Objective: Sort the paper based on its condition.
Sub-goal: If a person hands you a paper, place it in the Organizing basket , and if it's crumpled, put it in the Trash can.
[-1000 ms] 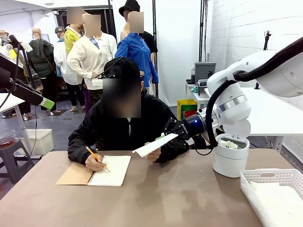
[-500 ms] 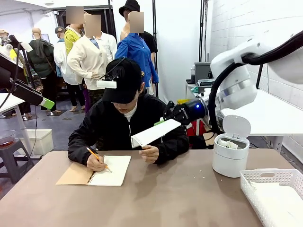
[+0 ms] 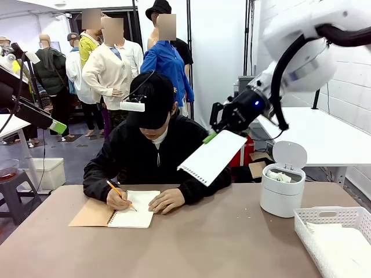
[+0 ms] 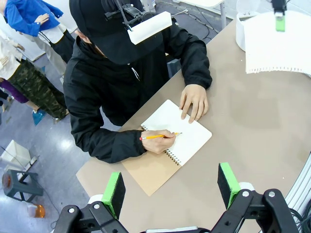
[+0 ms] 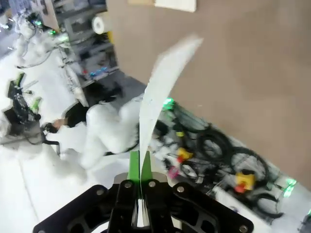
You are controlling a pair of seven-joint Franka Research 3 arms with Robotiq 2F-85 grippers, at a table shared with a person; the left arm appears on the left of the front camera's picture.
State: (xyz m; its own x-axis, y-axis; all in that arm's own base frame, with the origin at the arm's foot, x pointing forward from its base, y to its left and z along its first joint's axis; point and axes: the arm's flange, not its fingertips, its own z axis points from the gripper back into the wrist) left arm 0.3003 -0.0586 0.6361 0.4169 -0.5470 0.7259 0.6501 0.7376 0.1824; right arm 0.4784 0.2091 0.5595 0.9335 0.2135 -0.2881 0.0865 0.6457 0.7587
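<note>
sheet (image 3: 213, 157) — claw (image 3: 215, 134) — higher, rightward

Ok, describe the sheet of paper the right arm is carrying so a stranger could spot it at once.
Start at the brown table and look up above its middle, in front of the seated person's black jacket. There the right claw is shut on the top corner of a flat white sheet hanging tilted in the air. Unlike the open notebook lying on the table under the person's hands, it is one loose page with a torn perforated edge.

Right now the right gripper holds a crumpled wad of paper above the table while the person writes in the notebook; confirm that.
Not quite: the right gripper holds a flat plain sheet, not a wad, as the front view shows. It does hang above the table while the person writes in the notebook.
</note>
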